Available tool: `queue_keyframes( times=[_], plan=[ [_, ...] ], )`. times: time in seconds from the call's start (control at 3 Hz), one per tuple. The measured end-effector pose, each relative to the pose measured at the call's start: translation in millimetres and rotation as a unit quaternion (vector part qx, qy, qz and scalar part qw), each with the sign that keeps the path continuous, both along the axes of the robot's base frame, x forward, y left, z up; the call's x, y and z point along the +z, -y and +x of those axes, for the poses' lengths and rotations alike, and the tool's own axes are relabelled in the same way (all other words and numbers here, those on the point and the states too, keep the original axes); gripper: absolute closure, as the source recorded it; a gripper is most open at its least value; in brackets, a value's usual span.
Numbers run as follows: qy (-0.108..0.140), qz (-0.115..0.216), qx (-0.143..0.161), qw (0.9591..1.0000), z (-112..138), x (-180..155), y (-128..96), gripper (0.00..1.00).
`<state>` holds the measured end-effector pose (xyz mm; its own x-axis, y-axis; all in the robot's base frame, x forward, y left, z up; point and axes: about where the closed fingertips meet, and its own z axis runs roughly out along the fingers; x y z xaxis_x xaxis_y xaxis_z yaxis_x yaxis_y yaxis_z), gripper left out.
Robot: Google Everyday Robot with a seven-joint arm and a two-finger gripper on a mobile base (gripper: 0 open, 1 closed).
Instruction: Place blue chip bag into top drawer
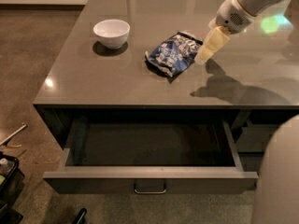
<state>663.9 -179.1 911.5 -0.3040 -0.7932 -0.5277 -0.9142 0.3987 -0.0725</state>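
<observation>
The blue chip bag (173,53) lies flat on the grey counter (117,85), a little right of centre. My gripper (207,47) hangs from the white arm coming in from the upper right. Its pale yellow tip is right at the bag's right edge, low over the counter. It holds nothing that I can see. The top drawer (149,175) is pulled wide open below the counter's front edge. Its inside is dark and bare, and its metal bar handle (149,190) is centred on the front.
A white bowl (111,31) stands on the counter left of the bag. Narrower dark drawer fronts (261,141) sit right of the open drawer. A pale rounded part of the robot (280,181) fills the lower right corner. Small items lie on the floor at left (10,171).
</observation>
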Motion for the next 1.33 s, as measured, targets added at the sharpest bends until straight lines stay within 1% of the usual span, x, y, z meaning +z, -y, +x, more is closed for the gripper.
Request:
queue_keyframes(
  times=[0.33, 0.67, 1.0, 1.33],
  plan=[
    [-0.015, 0.011, 0.017, 0.9997, 13, -14, -20, 0.0],
    [-0.023, 0.016, 0.03, 0.9992, 22, -22, -36, 0.0],
    [-0.036, 0.017, 0.035, 0.9986, 27, -36, -45, 0.0],
    [-0.052, 0.017, 0.032, 0.998, 30, -59, -47, 0.0]
  ],
)
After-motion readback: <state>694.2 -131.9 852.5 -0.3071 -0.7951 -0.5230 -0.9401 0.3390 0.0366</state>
